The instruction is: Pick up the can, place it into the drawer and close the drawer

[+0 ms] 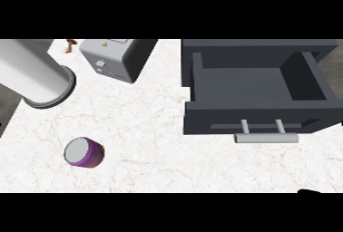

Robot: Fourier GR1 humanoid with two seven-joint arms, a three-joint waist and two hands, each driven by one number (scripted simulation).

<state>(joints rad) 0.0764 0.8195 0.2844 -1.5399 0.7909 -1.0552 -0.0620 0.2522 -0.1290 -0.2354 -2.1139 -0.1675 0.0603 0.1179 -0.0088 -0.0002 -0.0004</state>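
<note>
While the small purple can with a silver top (84, 152) stands on the white marble table (161, 149) at the near left, the dark grey drawer (258, 88) sits pulled open at the far right. The can is well apart from the drawer. A light grey bar handle (266, 137) sticks out from the drawer's front, toward the near side. A big white round tube (33, 72) stands at the far left. Just beside it, to the right, is a grey toaster box (114, 56). Only a tiny black bit of the right hand (309, 191) shows at the near right edge, so I cannot tell how its fingers are. The left hand does not show at all.
</note>
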